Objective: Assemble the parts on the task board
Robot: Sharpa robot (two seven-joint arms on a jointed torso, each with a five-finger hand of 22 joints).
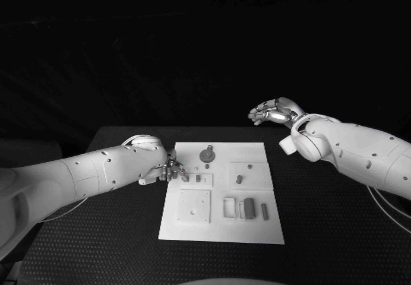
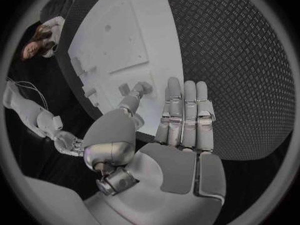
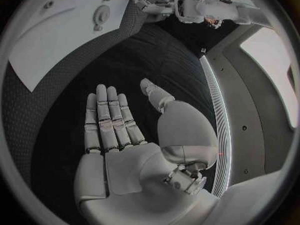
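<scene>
tabletop [image 1: 103,249] is black and textured, with the white task board [image 1: 257,234] lying flat at its middle. parts on the board: a round gear-like piece [image 1: 207,155] near the far edge, a small peg [image 1: 240,177] on a raised square plate to the right of centre, a larger square plate [image 1: 194,206] toward the near left, and a row of upright blocks [image 1: 248,208] beside it at near centre.

left robot hand [image 1: 174,171] sits at the board's left edge, over a cluster of small pieces [image 1: 198,177]. the left wrist view shows its fingers [image 2: 187,112] straight and side by side, thumb reaching toward a small piece [image 2: 124,89] at the board's rim; contact cannot be confirmed. nothing is seen held in it.

right robot hand [image 1: 274,111] is raised beyond the board's far right corner, well apart from the board. the right wrist view shows its palm flat, fingers [image 3: 107,116] extended, thumb apart, holding nothing.
</scene>
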